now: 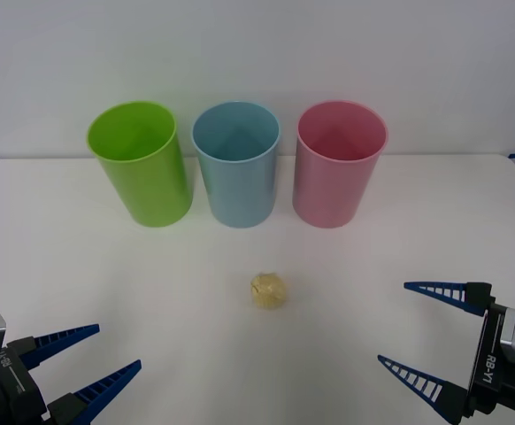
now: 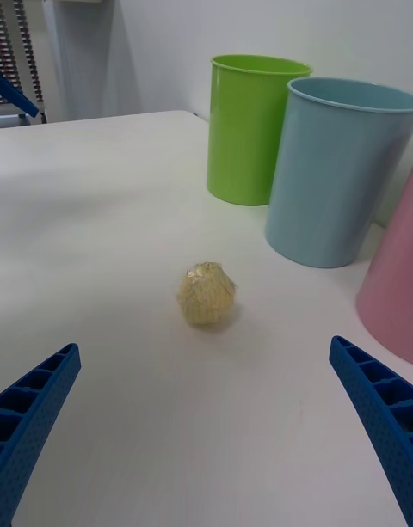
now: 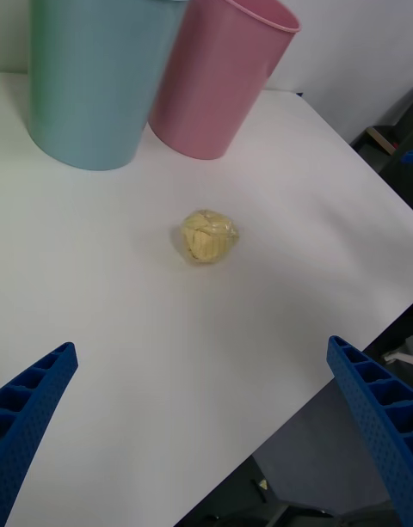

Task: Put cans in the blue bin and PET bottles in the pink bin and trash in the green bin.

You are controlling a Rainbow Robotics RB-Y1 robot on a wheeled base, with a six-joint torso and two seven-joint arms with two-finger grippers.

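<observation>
The trash (image 1: 268, 290), a wrinkly little ball, sits alone mid-table (image 1: 80, 266), at 6 o'clock from the blue bin (image 1: 236, 164). It looks light and crushable; pinch it across the middle. Both the left end effector (image 1: 85, 363) and right end effector (image 1: 424, 332) hang released, with open room toward the green bin (image 1: 140, 162) at 11 o'clock.

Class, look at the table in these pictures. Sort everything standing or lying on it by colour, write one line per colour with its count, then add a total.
Green: 1, the green bin
Blue: 1, the blue bin
Pink: 1, the pink bin
Pale yellow: 1, the trash
Total: 4 things on the table
</observation>
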